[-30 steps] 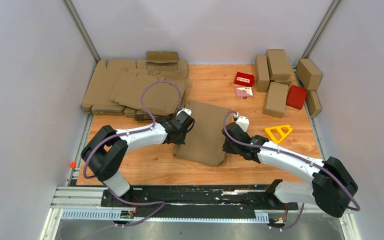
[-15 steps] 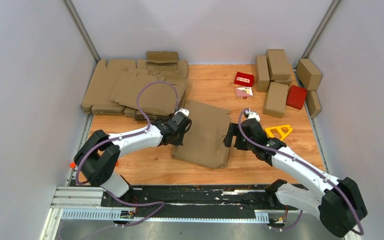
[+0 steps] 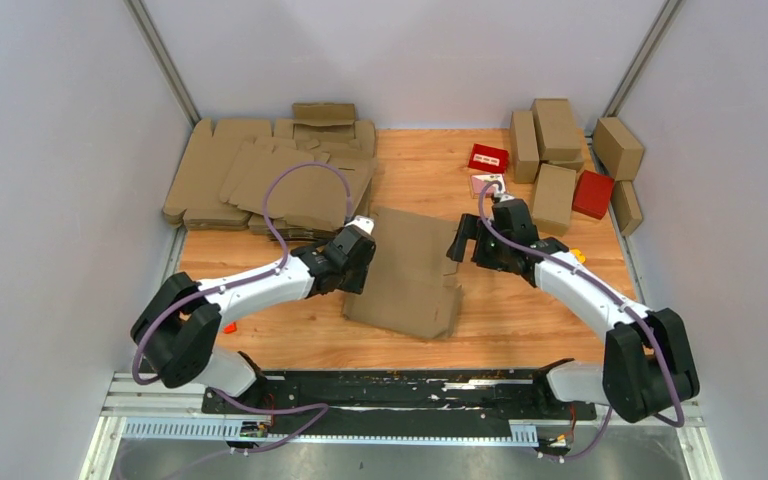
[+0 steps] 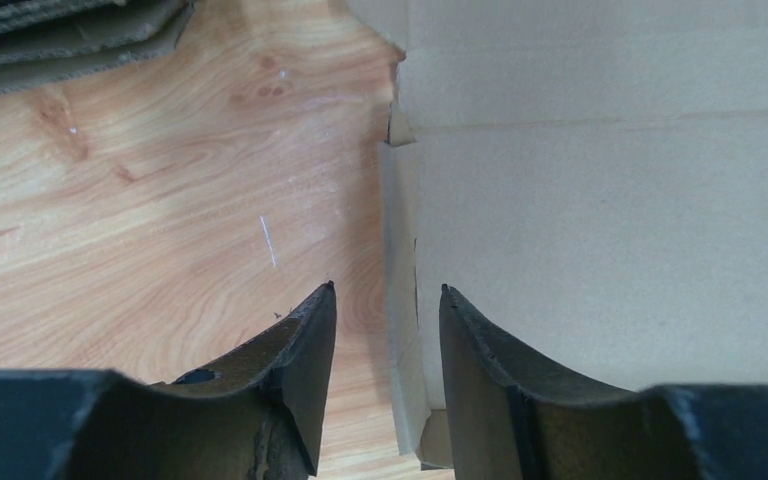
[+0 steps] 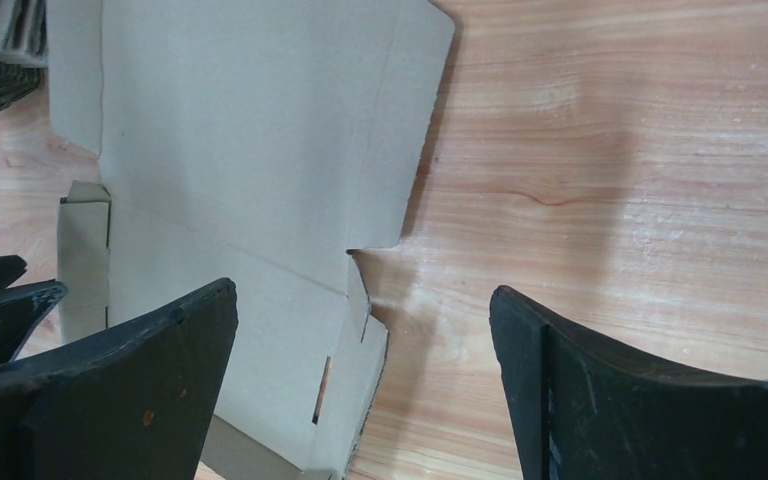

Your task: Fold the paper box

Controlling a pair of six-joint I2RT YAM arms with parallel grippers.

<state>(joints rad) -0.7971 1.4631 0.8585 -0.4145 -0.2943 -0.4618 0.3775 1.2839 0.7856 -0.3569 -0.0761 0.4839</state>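
The paper box [image 3: 410, 270] is a brown cardboard piece, partly folded, lying on the wooden table [image 3: 520, 320] between both arms. My left gripper [image 3: 366, 262] is at its left edge and stands open. In the left wrist view the box's [image 4: 610, 200] side flap runs between the fingers of the left gripper [image 4: 387, 290], with a gap to the left finger. My right gripper [image 3: 457, 250] hovers wide open at the box's right edge. In the right wrist view the slotted near corner of the box [image 5: 250, 130] lies between the jaws of the right gripper [image 5: 362, 290], touching neither.
A stack of flat brown blanks [image 3: 260, 180] lies at the back left, just behind the left gripper. Finished brown boxes [image 3: 555, 160] and red boxes [image 3: 592, 192] stand at the back right. A small card [image 3: 485, 183] lies close beyond the right gripper. Grey walls close both sides.
Both grippers have opened and let go of the box. The right arm swung back and toward the far side. The left gripper drew slightly back to the box's left edge.
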